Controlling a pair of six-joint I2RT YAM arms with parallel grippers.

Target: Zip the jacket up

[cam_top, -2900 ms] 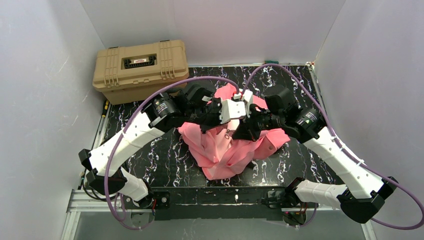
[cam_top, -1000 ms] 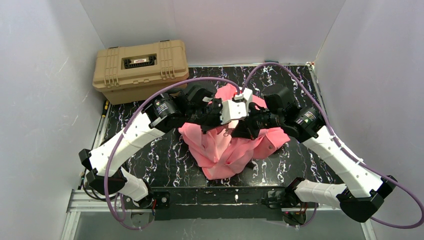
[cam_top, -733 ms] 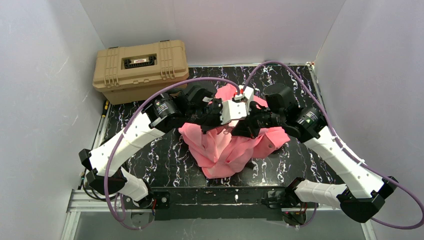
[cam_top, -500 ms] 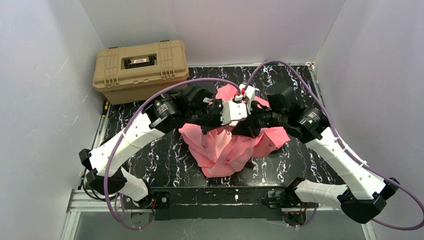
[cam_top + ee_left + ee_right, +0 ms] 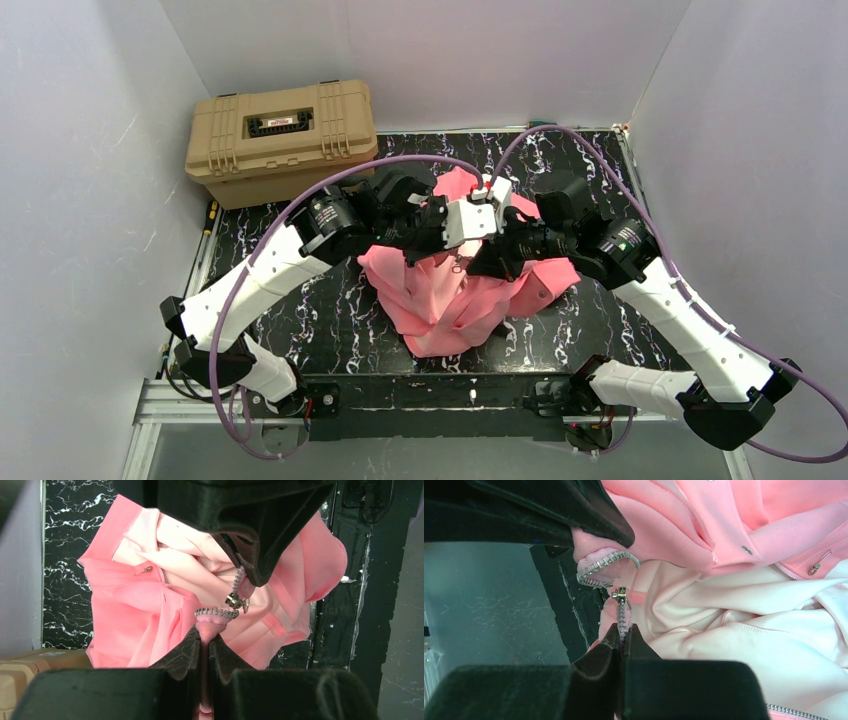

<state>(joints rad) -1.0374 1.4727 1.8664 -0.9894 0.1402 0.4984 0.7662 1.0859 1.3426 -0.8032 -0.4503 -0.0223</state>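
I have the jacket (image 5: 445,305) in a crumpled heap mid-table (image 5: 330,310), a little right of centre. Its long axis runs from the far edge toward me, with one fold spread out to the right. Its front lies open, with the pale lining (image 5: 734,615) facing up.

From above I get the layout but only a glimpse of the zipper's slider, because both wrists meet over the middle of the heap and cover much of it. The wrist cameras show it.

On the left wrist view, the left gripper (image 5: 204,639) has its fingers pressed together on a pink nub of fabric. A short curved row of teeth (image 5: 216,612) sits right at the tips. Just above it the slider (image 5: 235,600) hangs on the other zipper half, close to the teeth but not on them.

On the right wrist view, the right gripper (image 5: 624,632) pinches that other half by its tape, just below the slider. This view also shows the left fingertip from its far side, which the left camera cannot.

A tan case (image 5: 280,130) stands in the far left corner, well apart from the jacket. White walls close in on three sides.
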